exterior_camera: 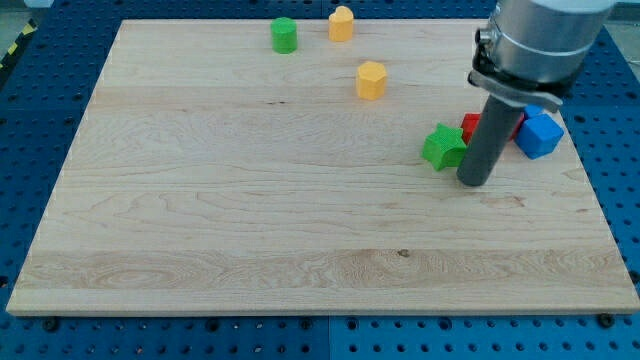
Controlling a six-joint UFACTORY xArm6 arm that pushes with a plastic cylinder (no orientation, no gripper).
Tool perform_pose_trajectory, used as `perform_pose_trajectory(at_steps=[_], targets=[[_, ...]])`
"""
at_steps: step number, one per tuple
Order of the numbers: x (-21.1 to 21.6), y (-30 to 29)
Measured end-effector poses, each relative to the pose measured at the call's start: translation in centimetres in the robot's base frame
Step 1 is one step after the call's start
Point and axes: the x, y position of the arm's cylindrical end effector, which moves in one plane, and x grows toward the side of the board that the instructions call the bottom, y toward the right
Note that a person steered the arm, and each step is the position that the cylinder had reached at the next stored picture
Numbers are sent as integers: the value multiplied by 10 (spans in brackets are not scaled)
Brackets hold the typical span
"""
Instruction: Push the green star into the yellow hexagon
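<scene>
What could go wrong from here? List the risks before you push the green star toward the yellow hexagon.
1. My tip sits at the green star's lower right, so an off-centre push may spin the star aside instead of toward the yellow hexagon.
2. The red block and blue block crowd the rod; repositioning could knock them.
3. A second yellow block and a green block lie beyond the hexagon; overshooting may scatter them.

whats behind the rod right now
A red block shows partly on the rod's left, a blue block on its right. The rod covers the red block's middle, so its shape is unclear. My tip sits beside the green star.
</scene>
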Motion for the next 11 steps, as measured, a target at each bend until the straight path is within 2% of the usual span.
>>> perform_pose_trajectory(at_steps=[2, 4, 5, 7, 8, 9, 10, 11], targets=[[-36, -116], [7, -51], [-16, -47], [-68, -92], [-24, -85], [-24, -53], [-90, -45], [-137, -45]])
